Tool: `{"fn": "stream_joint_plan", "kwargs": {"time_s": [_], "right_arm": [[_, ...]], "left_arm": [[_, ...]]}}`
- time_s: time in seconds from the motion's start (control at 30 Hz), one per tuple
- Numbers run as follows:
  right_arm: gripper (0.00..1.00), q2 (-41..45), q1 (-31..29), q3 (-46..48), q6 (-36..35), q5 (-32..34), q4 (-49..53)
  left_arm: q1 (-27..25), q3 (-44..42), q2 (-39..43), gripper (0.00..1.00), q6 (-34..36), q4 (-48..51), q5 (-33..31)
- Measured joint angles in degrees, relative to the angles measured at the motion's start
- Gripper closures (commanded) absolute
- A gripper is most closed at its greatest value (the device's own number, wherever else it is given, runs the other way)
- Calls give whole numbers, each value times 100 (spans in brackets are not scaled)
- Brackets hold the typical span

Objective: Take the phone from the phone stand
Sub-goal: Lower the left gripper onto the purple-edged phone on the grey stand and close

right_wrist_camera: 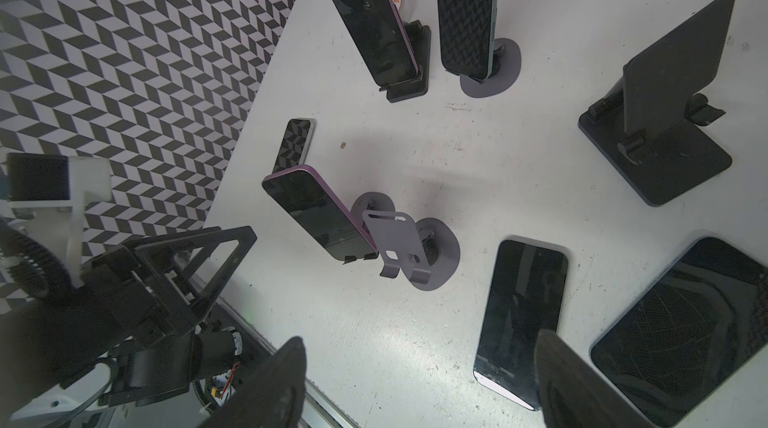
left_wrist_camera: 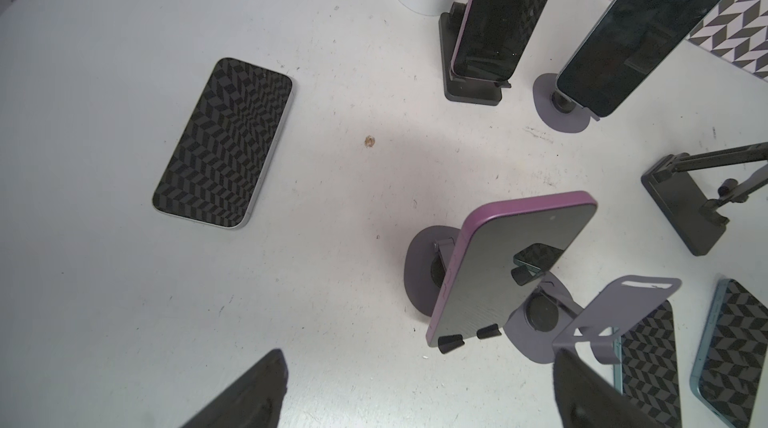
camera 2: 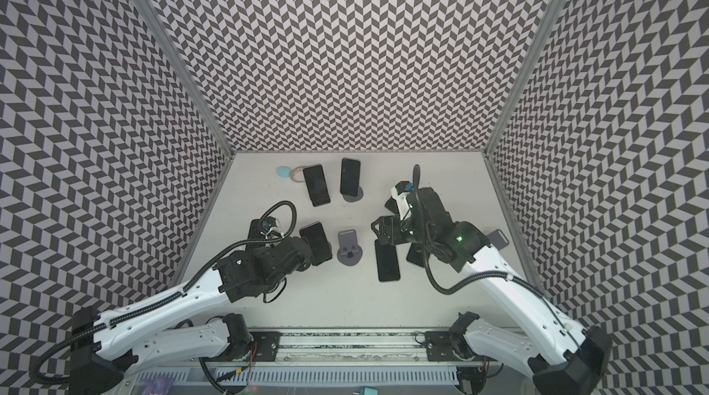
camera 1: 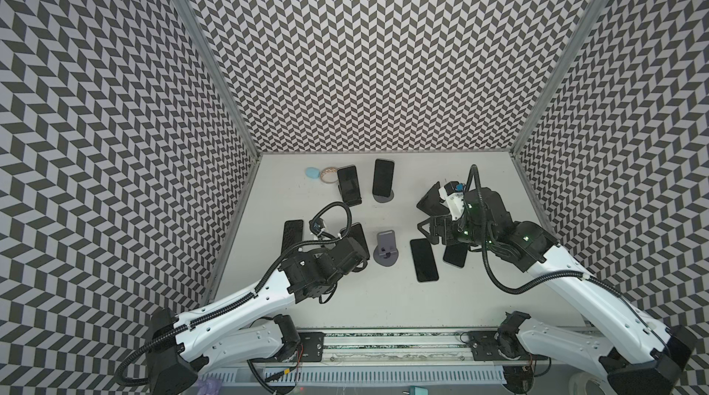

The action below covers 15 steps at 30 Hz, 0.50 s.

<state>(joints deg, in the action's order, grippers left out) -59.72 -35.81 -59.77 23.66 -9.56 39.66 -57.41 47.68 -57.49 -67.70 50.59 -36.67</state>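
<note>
**Both jaws empty, the lift not yet begun**

In both top views I see the purple phone (camera 2: pixel 316 241) propped at a tilt on the left of the surface (camera 2: pixel 326 297), just beyond the left wrist. The wrist hides the left jaws from up here. The right jaws hang spread on the right side, well apart from that phone.

On the left wrist camera, the left jaws are spread wide with nothing between them, and the phone sits just ahead. It leans back on its grey stand (left_wrist_camera: pixel 415 280), with its bottom edge caught in two small black hooks. An empty grey stand (left_wrist_camera: pixel 615 313) is close beside it. I cannot tell whether the two touch.

On the right wrist camera, the right jaws are also apart and empty, above a flat phone (right_wrist_camera: pixel 519 313) lying on the surface.

I judge the purple phone to be a stiff, smooth slab with a fragile glass face, and slippery under hard pads. I would pinch its long purple edges in the upper half, clear of the hooks. Then I would draw it up along its own slope, since the light stand may tip or come along.
</note>
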Motion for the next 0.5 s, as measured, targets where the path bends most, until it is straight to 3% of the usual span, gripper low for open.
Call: {"fn": "stream_joint_plan", "kwargs": {"time_s": [0.5], "right_arm": [[16, -90, 0, 37, -118, -245, -175]], "left_arm": [[-22, 140, -667, 0, -103, -205, 164]]}}
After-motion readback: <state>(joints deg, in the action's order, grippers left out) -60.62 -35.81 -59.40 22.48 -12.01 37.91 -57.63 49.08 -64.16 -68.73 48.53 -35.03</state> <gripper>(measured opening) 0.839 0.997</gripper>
